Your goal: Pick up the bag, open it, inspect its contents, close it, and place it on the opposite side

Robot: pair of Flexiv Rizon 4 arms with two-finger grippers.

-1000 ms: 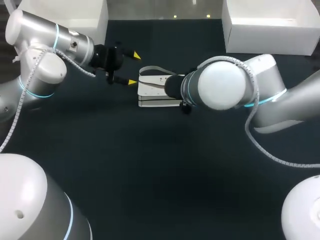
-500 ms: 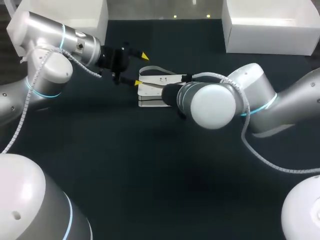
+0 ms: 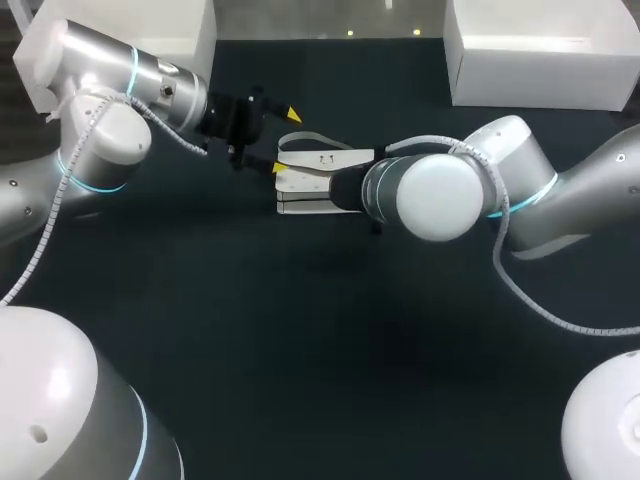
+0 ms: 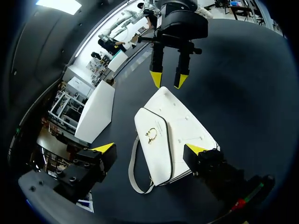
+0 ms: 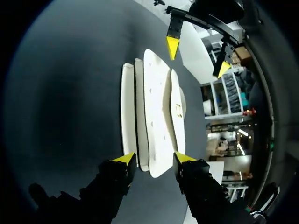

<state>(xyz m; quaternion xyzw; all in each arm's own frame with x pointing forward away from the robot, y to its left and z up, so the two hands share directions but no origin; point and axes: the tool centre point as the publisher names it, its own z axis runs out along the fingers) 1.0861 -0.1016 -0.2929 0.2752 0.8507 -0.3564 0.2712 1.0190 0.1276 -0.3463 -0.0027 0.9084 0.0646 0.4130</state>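
Left fingers, head view: the left fingers (image 3: 285,141) stand apart and hold nothing. Their yellow tips sit at the strap (image 3: 300,138) end of the white handbag (image 3: 305,185).
Right fingers, head view: hidden under the right arm (image 3: 430,195), so their state cannot be told from here.
Handbag, head view: it lies flat near the middle of the dark table (image 3: 300,340), between the two arms. Its long axis runs from the left arm's side to the right arm's.
Own fingers, left wrist view: the left fingers (image 4: 149,149) are wide apart with the handbag's near end between them. One tip is at the bag's edge; the other is clear of it, beside the strap (image 4: 131,168).
Handbag, left wrist view: the handbag (image 4: 180,128) stretches straight ahead, gold clasp (image 4: 151,135) facing up. The right fingers (image 4: 168,80) point down at its far corner with a narrow gap between them.
Own fingers, right wrist view: the right fingers (image 5: 154,158) are apart and bracket the near end of the handbag (image 5: 154,102). Whether they touch it is unclear. The left fingers (image 5: 198,58) wait beyond the far end.
Relation for the next move: each arm faces one end of the long axis. The right fingers look nearer to a grasp, needing only to close across the bag's thickness.
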